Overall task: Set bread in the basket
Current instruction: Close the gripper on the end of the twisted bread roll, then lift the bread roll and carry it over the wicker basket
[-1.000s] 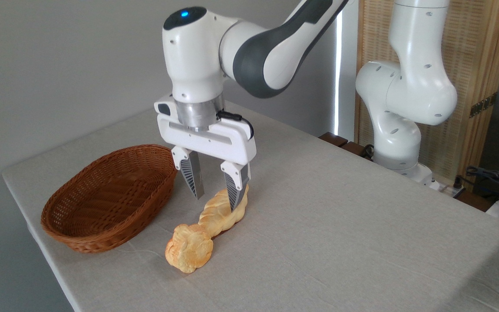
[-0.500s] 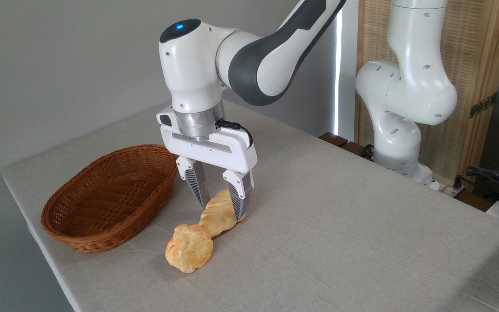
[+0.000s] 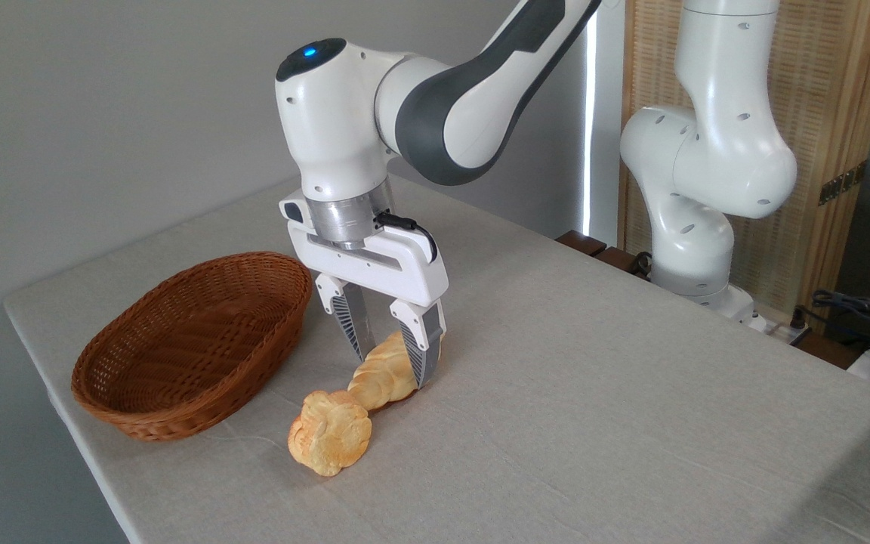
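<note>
The bread (image 3: pixel 382 374), a pale golden braided loaf, lies on the table with its near end against a round knotted roll (image 3: pixel 329 442). My gripper (image 3: pixel 392 370) is down over the loaf's far half and stands open. One finger is on each side of the loaf, close to its flanks, and the right finger (image 3: pixel 418 351) hides part of it. The loaf rests on the cloth. The basket (image 3: pixel 178 412), an oval brown wicker one, stands to the left of the gripper with nothing in it.
The table (image 3: pixel 593 393) has a pale cloth; its left and back edges run close to the basket. The arm's white base (image 3: pixel 695 249) stands at the back right, with cables (image 3: pixel 865 317) beyond it.
The gripper has come down over the bread and shifted slightly right, so its fingers now straddle the loaf near the table. The loaf's far end has shifted slightly right; the roll and basket have not moved.
</note>
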Motion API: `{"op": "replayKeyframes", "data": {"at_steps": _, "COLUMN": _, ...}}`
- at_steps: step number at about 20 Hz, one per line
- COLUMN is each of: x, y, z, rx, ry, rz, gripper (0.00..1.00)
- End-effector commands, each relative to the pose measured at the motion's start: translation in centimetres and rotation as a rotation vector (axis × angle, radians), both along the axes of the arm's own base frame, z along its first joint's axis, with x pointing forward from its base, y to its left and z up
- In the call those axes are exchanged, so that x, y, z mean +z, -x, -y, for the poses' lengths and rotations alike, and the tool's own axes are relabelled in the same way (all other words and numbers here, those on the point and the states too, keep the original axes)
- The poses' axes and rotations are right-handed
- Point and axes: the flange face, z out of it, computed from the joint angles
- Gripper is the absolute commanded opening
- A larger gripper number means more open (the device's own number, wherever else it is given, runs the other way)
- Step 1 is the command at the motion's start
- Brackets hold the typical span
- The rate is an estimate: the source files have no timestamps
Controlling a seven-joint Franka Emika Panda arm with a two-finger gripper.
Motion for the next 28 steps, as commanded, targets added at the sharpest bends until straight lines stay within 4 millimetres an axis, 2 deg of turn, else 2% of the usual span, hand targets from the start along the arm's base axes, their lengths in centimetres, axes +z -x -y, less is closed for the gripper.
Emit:
{"op": "replayKeyframes", "data": {"at_steps": 1, "x": -0.2, "y": 0.0, "z": 0.1, "rx": -0.020, "ry": -0.014, "rz": -0.008, "gripper": 0.91}}
{"op": "replayKeyframes", "data": {"at_steps": 2, "x": -0.1, "y": 0.0, "z": 0.1, "rx": -0.021, "ry": -0.013, "rz": -0.005, "gripper": 0.80}}
{"op": "replayKeyframes", "data": {"at_steps": 3, "x": -0.2, "y": -0.1, "z": 0.1, "rx": -0.021, "ry": -0.012, "rz": -0.002, "gripper": 0.66}}
{"op": "replayKeyframes", "data": {"at_steps": 4, "x": -0.2, "y": 0.0, "z": 0.3, "rx": -0.024, "ry": -0.012, "rz": -0.002, "gripper": 0.57}}
{"op": "replayKeyframes", "data": {"at_steps": 5, "x": -0.2, "y": 0.0, "z": 0.5, "rx": -0.029, "ry": -0.012, "rz": 0.000, "gripper": 0.53}}
{"op": "replayKeyframes", "data": {"at_steps": 17, "x": 0.0, "y": -0.1, "z": 0.4, "rx": -0.028, "ry": -0.010, "rz": 0.009, "gripper": 0.53}}
{"op": "replayKeyframes", "data": {"at_steps": 21, "x": 1.1, "y": 0.2, "z": 0.5, "rx": -0.031, "ry": -0.015, "rz": -0.009, "gripper": 0.54}}
{"op": "replayKeyframes", "data": {"at_steps": 22, "x": 1.7, "y": 0.4, "z": 0.5, "rx": -0.031, "ry": -0.019, "rz": -0.025, "gripper": 0.55}}
{"op": "replayKeyframes", "data": {"at_steps": 26, "x": 6.0, "y": -0.5, "z": 1.0, "rx": -0.018, "ry": 0.005, "rz": 0.006, "gripper": 0.55}}
{"op": "replayKeyframes", "data": {"at_steps": 28, "x": 7.1, "y": -0.5, "z": 2.9, "rx": -0.048, "ry": 0.011, "rz": 0.028, "gripper": 0.55}}
